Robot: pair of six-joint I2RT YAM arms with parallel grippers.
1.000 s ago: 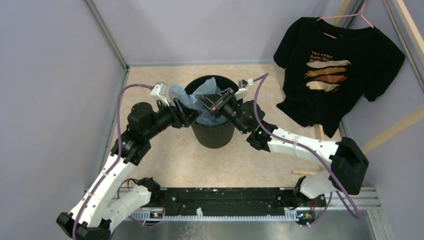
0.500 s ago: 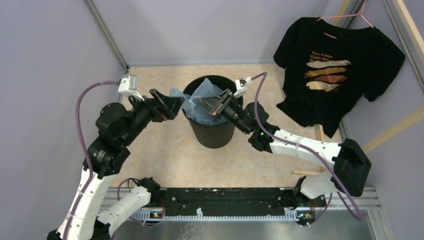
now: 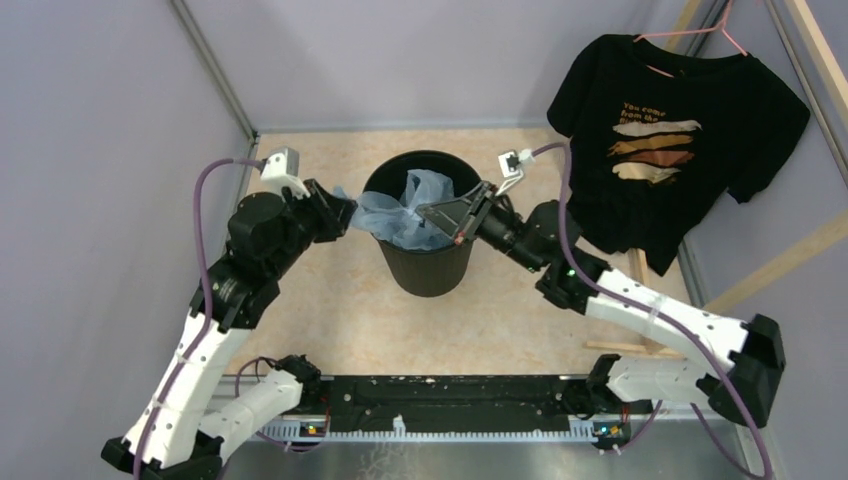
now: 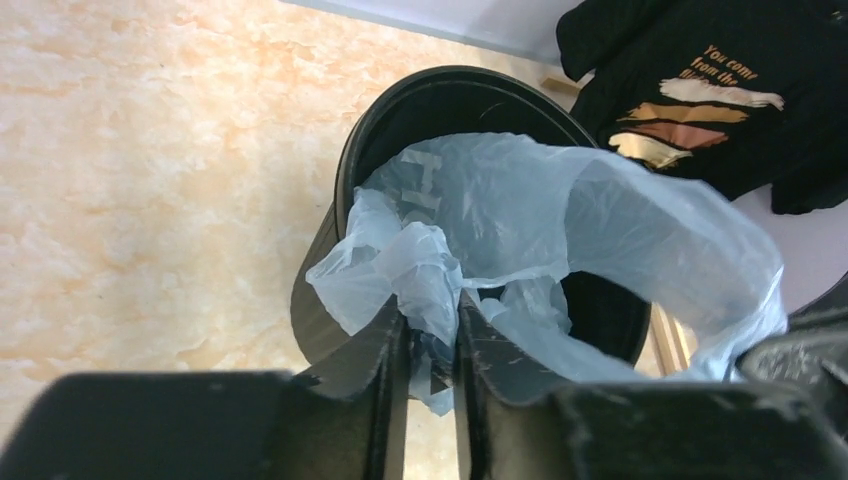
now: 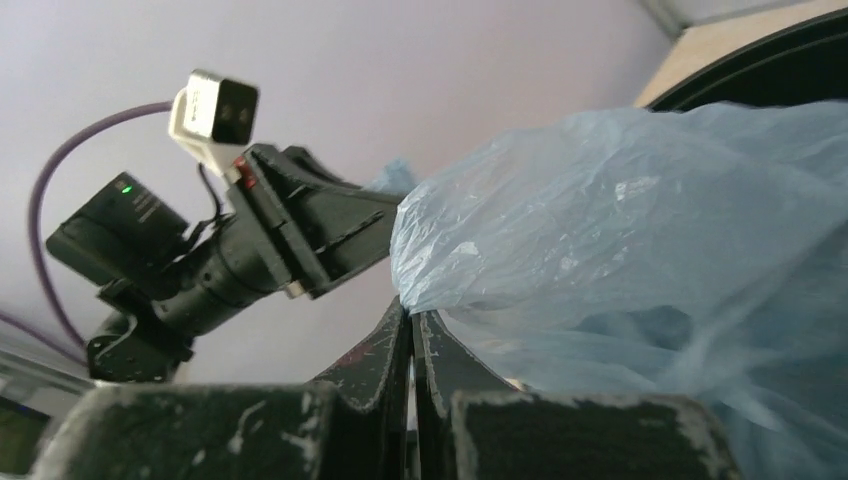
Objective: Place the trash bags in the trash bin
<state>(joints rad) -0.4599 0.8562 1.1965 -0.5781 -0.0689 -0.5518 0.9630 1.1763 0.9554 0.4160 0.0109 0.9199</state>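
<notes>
The bin (image 3: 428,272) stood upright on the desk (image 3: 340,310), about midway between the left and right edges and nearer the far edge than the near one. The bag (image 3: 398,214) lay partly inside it. 1 crumpled part sat within the mouth, and another part spilled over the rim on the side facing the left edge.

The left gripper (image 4: 431,318) hung just outside that side of the rim. Its 2 fingers were drawn narrow and pinched on a bunched fold of the bag. In the left wrist view the film ballooned up from between the fingers and arched across the bin's mouth to the right gripper.

The right gripper (image 5: 411,318) reached in over the rim from the side facing the right edge, with its tips above the mouth. Its fingers were nearly together, with only a slit between them. The right wrist view showed the bag's edge caught at their tips and billowing off to the right.

The bag was thus strung between the 2 grippers, over the left part of the opening, with the bin directly below it. How deep the bag reached inside the bin could not be told.

A black shirt (image 3: 680,130) hung at the far right corner, well apart from the bin.
</notes>
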